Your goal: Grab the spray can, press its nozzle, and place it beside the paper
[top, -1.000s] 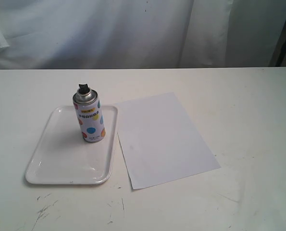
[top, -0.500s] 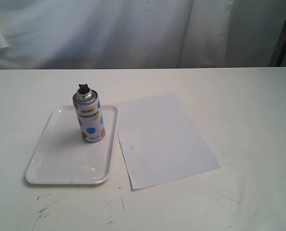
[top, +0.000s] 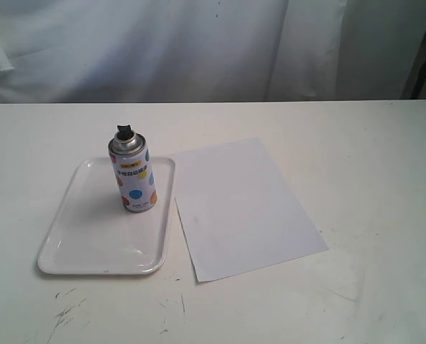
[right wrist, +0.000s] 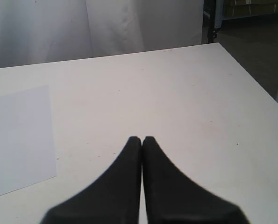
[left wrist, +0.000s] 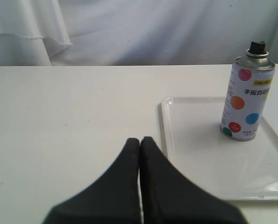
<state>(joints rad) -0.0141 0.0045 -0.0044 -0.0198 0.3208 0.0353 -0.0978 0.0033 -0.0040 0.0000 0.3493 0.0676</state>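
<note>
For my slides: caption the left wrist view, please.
Shut left gripper faces the upright spray can standing on a white tray.

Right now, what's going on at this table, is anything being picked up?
Nothing is being handled yet. The spray can stands upright on the white tray, and the paper lies flat on the table right beside the tray. The left claw and right claw are both shut and empty, well short of the can.

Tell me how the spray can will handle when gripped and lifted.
Standing tall and narrow, the spray can would likely tip under a sideways nudge. Its smooth round wall may slip between jaws. It could also slide on the glossy tray.
</note>
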